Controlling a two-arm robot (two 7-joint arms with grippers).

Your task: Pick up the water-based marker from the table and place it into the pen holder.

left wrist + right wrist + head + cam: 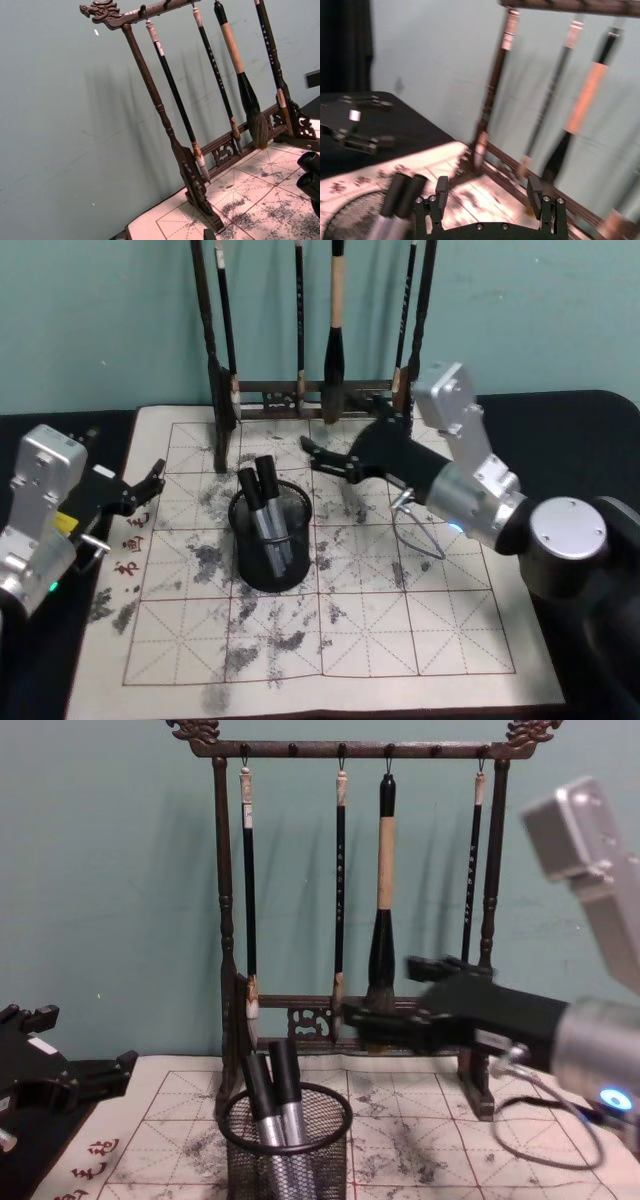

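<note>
Right gripper (318, 456) open, empty, nearer than left gripper (152, 480).
2 markers (265, 510) upright in pen holder (270, 535), just below-left of fingertips; left also open, empty.

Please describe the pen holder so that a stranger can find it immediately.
On the ink-stained grid paper, before the tall wooden brush rack, stands the pen holder. It is a round black wire-mesh cup holding two markers, unlike the rack's hanging brushes.

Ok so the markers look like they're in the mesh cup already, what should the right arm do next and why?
Probably pull the right gripper back and away from the pen holder. Two markers stand upright inside it, and the gripper's fingers are open and empty, level with the cup's far side near the brush rack. The left gripper hangs open at the mat's left edge.
</note>
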